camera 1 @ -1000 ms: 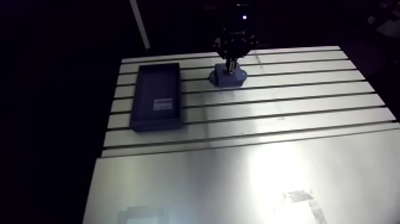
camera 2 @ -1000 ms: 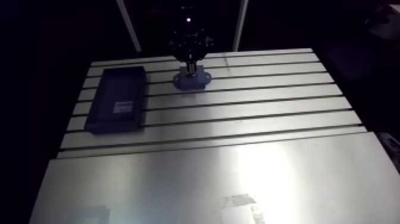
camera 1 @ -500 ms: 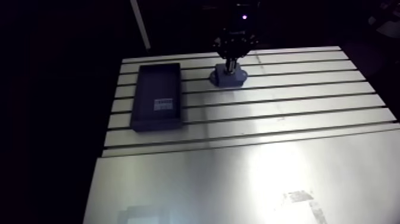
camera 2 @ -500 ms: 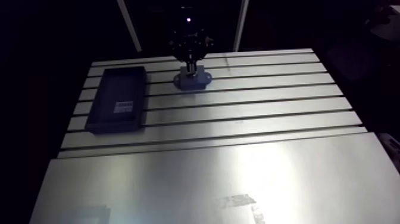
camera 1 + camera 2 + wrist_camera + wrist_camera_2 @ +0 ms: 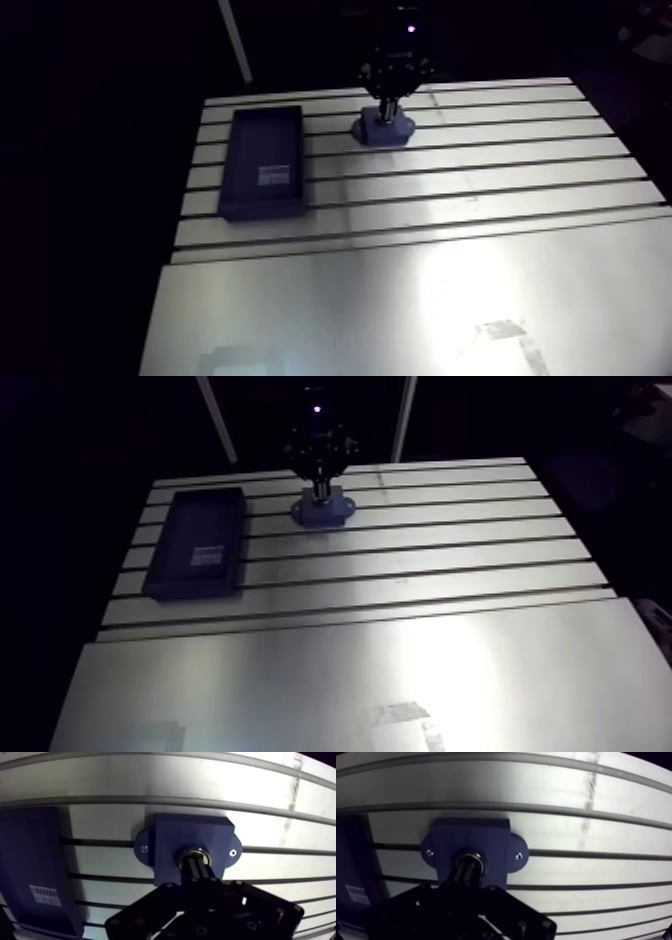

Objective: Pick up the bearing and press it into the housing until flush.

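Leftmost you see a dark tray lying on the counter. Right of it stands the blue housing. The bearing sits in its bore, with the tool drawn together, tips on it.

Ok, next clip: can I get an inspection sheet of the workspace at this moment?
Surface: slotted aluminium table, bright glare near the front.
Job's things: blue housing on the table; bearing sits in its bore, flushness cannot be told.
Clutter: dark tray with a label, beside the housing, apart from it.
Grippers: gripper directly over the housing, fingers shut, tips on the bearing.
Cables: nothing seen.
Surroundings: pale posts behind the table, the rest dark.
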Motion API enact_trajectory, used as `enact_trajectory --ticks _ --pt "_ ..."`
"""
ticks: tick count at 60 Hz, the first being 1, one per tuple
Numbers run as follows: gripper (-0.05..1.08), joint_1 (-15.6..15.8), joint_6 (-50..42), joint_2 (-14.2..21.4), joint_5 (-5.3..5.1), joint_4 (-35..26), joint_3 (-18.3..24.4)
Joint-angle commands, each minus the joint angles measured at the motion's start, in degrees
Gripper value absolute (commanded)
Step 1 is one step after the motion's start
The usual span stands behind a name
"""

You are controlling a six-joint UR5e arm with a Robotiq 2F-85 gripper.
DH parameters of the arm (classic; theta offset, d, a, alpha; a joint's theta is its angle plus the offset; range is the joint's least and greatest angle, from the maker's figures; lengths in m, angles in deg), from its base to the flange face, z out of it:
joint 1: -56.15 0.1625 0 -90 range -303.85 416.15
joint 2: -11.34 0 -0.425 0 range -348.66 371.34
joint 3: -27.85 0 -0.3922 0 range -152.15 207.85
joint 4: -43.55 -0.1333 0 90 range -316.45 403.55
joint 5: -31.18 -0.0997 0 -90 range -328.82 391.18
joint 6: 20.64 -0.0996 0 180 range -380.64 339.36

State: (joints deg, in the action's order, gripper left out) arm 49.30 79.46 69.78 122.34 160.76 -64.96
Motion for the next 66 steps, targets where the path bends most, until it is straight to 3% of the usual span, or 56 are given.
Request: enact_trajectory --ticks 1,66 --pt "1.08 0.0 0.2 0.0 0.02 0.0 0.0" --pt "1.08 0.0 0.5 -0.7 0.02 0.1 0.1"
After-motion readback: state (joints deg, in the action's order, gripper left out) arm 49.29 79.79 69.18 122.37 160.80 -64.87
